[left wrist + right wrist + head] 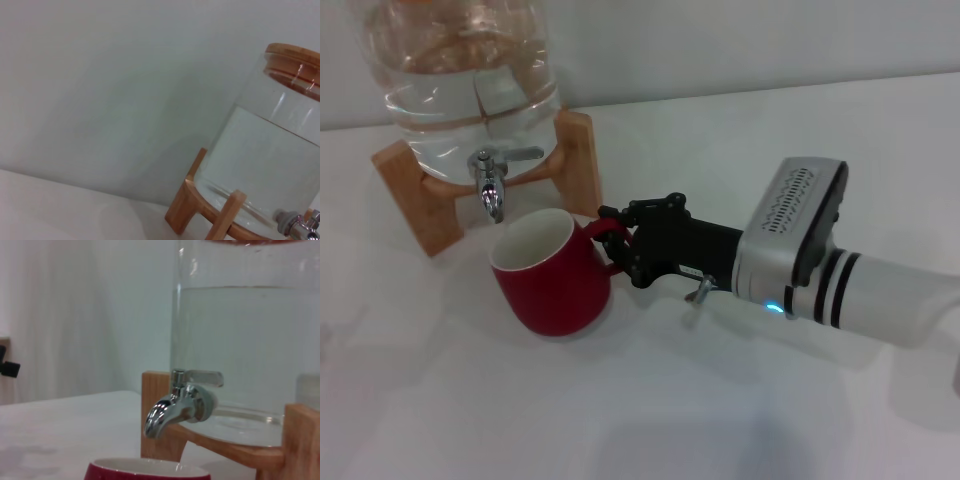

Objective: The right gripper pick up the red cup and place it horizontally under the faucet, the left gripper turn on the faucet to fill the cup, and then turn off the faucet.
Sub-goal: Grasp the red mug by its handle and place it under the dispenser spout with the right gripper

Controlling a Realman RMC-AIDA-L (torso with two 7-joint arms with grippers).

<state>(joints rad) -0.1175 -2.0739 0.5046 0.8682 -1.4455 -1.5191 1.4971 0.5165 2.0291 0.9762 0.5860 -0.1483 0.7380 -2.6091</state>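
Note:
The red cup (550,275) is held upright just above the white table, its white inside showing, with its rim just below and in front of the faucet (492,185). My right gripper (617,243) is shut on the cup's red loop handle, reaching in from the right. In the right wrist view the cup's rim (147,471) sits low under the chrome spout of the faucet (177,405), whose flat lever lies level. The left wrist view shows the faucet (300,226) at its corner. My left gripper's tip shows at the left edge of the right wrist view.
The clear water jar (470,70), partly filled, rests on a wooden stand (582,160) at the back left. It also shows in the left wrist view (270,165) with its wooden lid. A pale wall stands behind the table.

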